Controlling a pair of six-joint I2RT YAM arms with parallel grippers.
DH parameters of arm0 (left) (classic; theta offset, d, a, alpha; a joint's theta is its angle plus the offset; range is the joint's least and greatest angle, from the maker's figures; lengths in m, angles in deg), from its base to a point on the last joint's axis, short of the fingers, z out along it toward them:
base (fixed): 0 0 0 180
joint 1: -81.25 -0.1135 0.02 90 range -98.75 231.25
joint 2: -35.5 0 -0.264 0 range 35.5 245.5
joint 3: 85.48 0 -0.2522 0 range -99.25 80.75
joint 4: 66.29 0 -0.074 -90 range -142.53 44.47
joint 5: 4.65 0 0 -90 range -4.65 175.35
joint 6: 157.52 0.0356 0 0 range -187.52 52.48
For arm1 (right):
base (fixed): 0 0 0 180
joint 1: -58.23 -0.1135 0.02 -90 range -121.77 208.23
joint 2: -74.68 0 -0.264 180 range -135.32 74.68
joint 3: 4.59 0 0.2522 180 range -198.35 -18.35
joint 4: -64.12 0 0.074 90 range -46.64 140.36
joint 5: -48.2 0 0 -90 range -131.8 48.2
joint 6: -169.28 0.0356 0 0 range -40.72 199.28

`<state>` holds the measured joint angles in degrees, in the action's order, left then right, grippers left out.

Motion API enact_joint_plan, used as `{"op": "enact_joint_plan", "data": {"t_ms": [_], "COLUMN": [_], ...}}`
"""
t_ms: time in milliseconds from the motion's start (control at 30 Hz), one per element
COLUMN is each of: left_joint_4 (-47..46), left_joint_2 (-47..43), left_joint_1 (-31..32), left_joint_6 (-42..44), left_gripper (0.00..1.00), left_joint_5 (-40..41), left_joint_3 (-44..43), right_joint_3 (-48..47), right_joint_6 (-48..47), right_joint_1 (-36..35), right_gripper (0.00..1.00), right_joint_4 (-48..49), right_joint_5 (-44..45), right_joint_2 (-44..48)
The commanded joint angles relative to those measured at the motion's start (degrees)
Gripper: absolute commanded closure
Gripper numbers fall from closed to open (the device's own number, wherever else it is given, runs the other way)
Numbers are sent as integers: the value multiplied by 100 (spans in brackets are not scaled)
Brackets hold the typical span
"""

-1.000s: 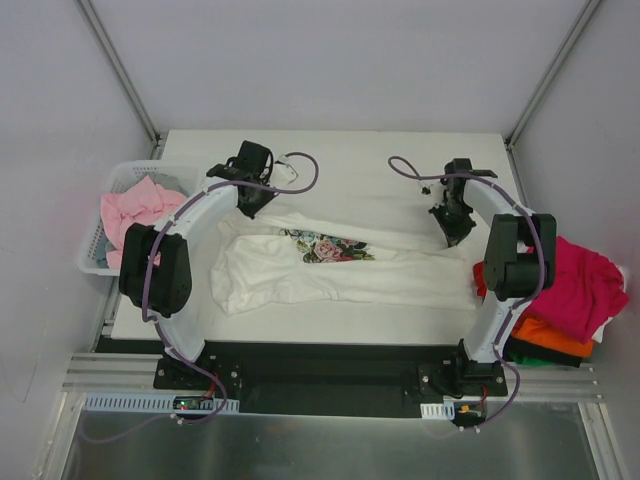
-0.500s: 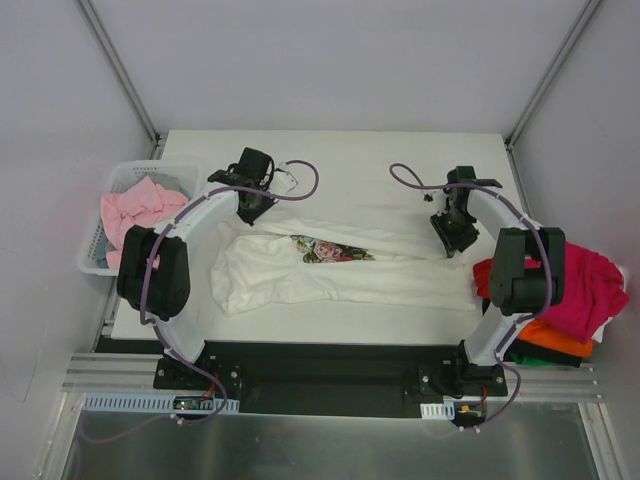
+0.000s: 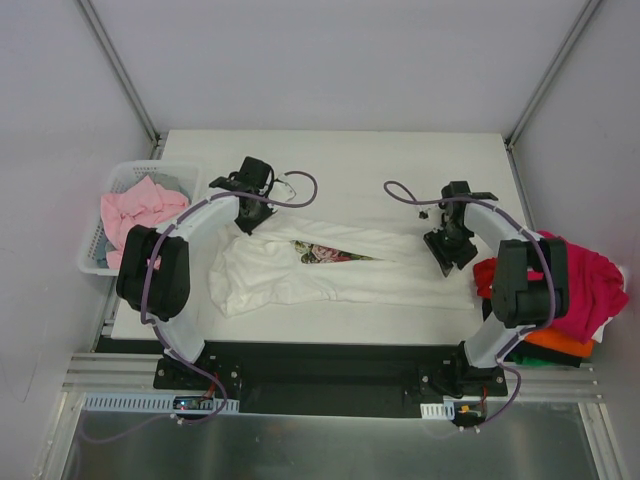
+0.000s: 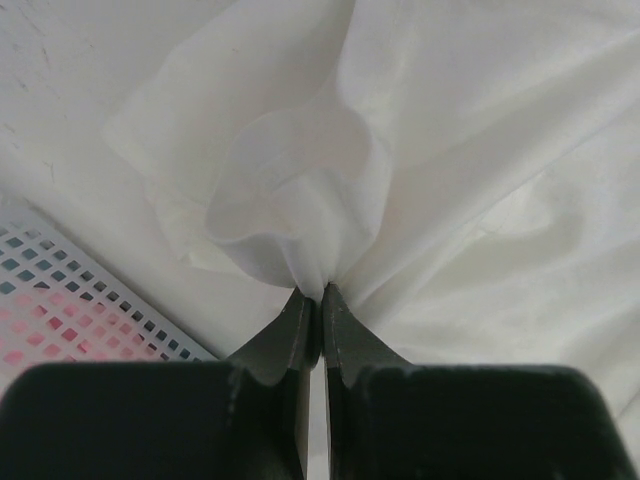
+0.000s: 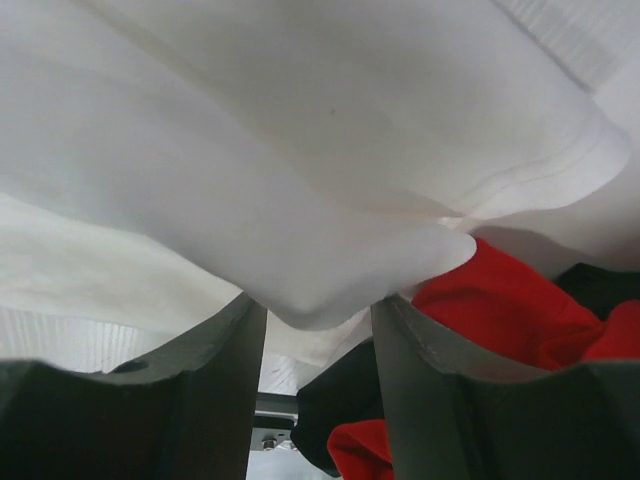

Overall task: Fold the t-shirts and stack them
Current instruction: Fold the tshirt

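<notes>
Stretching across the middle of the table (image 3: 350,160), the white t-shirt (image 3: 300,278) is laid lengthwise between the 2 arms, with its flower print (image 3: 325,252) partly covered by a fold. At the shirt's far left corner, the left pincer (image 4: 318,296) is closed tightly on a gathered bunch of the white cloth, which puffs out just beyond the fingertips. At the shirt's right end, the right pincer (image 5: 318,312) is seen with its jaws parted; a rounded fold of the white cloth rests in the gap between them and is not squeezed by either finger.

A white lattice basket (image 3: 96,262) is set off the table's left edge, and a pale pink t-shirt (image 3: 135,208) is bunched inside it. Off the right edge, a magenta t-shirt (image 3: 580,285) is heaped over an orange t-shirt (image 3: 552,340), with a dark t-shirt (image 3: 525,353) beneath them. From the right wrist, this bright cloth can be made out just beyond the white fold, close beside the pincer.
</notes>
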<state>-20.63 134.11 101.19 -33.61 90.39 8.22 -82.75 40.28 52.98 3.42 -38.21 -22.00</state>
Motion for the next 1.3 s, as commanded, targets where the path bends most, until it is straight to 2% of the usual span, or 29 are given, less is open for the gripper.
{"op": "enact_joint_plan", "data": {"t_ms": [0, 333, 500, 667, 867, 900, 1033, 1100, 1133, 1233, 1267], "left_joint_4": [44, 62, 53, 53, 53, 53, 62, 62, 79, 97, 123], "left_joint_2": [-316, -421, -588, -781, -1150, -1194, -1291, -1318, -1361, -1537, -1590], "left_joint_1": [62, 124, 255, 475, 598, 642, 739, 765, 783, 844, 888], "left_joint_6": [-77, -121, -16, 186, 204, 195, 256, 291, 300, 309, 283], "left_gripper": [100, 100, 100, 100, 100, 92, 79, 63, 48, 12, 8], "left_joint_5": [76, 181, 445, 927, 1034, 1060, 1306, 1447, 1500, 1457, 1430], "left_joint_3": [134, 467, 696, 986, 1197, 1232, 1320, 1355, 1382, 1461, 1479], "right_joint_3": [147, 376, 166, -213, -248, -231, -213, -213, -231, -248, -257], "right_joint_6": [33, -72, -37, 16, 33, 42, 51, 51, 51, 60, 60], "right_joint_1": [-90, -221, -221, -239, -301, -301, -309, -309, -301, -309, -301], "right_gripper": [51, 50, 50, 50, 51, 51, 51, 51, 51, 51, 51], "right_joint_4": [-351, -1001, -1160, -1195, -1037, -1019, -940, -914, -914, -896, -887], "right_joint_5": [-140, -122, -26, -131, -96, -78, -113, -96, -96, -96, -96], "right_joint_2": [448, 1230, 1512, 1275, 976, 950, 835, 783, 774, 730, 713]}}
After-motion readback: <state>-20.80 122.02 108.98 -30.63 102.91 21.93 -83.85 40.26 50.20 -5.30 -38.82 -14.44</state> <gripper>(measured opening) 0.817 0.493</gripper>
